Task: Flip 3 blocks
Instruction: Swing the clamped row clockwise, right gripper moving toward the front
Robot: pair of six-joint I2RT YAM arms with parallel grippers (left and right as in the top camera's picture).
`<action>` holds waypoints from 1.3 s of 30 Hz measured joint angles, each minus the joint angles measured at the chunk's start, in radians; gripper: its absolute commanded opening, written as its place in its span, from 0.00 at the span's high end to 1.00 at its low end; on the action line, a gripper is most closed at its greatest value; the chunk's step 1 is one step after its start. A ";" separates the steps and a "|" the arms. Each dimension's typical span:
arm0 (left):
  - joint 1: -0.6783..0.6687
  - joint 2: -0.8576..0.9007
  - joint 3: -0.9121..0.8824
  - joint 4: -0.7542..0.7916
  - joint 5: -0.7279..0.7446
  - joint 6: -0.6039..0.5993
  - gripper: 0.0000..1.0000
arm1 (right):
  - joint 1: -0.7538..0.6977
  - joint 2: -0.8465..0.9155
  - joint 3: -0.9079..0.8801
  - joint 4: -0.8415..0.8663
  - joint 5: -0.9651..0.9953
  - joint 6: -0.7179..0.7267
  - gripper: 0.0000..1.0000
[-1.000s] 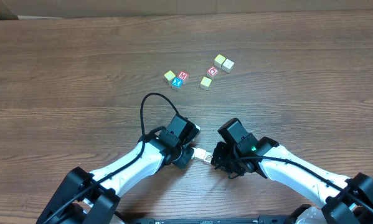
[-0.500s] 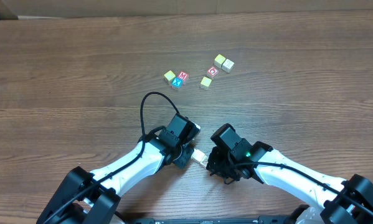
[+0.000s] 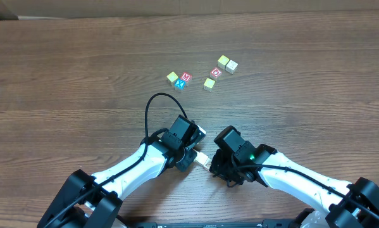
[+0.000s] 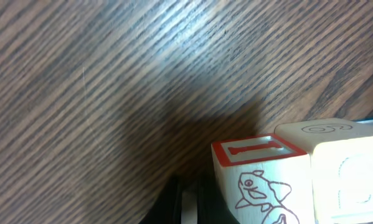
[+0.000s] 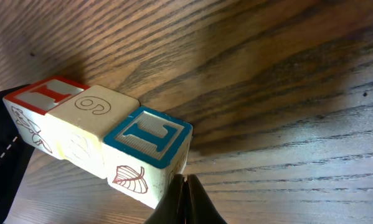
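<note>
Three blocks (image 3: 203,159) lie in a tight row between my two grippers. In the right wrist view the row runs from a red-edged block (image 5: 33,102) through a pale block with a "9" (image 5: 89,121) to a blue-edged block (image 5: 146,146) with a leaf drawing. My right gripper (image 5: 185,186) is shut, its tips against the blue-edged block's lower corner. The left wrist view has the red-edged block (image 4: 261,177) with an animal drawing, close beside my shut left gripper (image 4: 189,202). From overhead, the left gripper (image 3: 193,156) and right gripper (image 3: 213,166) flank the row.
Farther back on the wooden table (image 3: 62,76) sit loose cubes: a yellow-green one (image 3: 172,77), a red "M" cube (image 3: 186,77), a blue "X" cube (image 3: 180,84), a yellow one (image 3: 209,83), a red "O" cube (image 3: 216,72) and a pale pair (image 3: 227,63).
My right arm slid left toward the row of blocks during the first half second, then stayed put. The left arm has barely moved.
</note>
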 measured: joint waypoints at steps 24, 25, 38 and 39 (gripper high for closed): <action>0.000 0.006 0.000 0.030 -0.008 0.044 0.96 | 0.053 0.000 -0.005 0.024 0.003 0.059 0.96; 0.000 0.006 0.000 0.034 -0.008 0.046 0.96 | 0.053 0.000 -0.005 0.024 0.003 0.062 0.96; 0.006 0.006 0.000 0.044 0.005 0.150 0.96 | 0.053 0.000 -0.005 0.024 0.003 0.077 0.96; 0.006 0.006 0.000 0.045 0.005 0.157 0.96 | 0.053 0.000 -0.005 0.023 0.003 0.077 0.96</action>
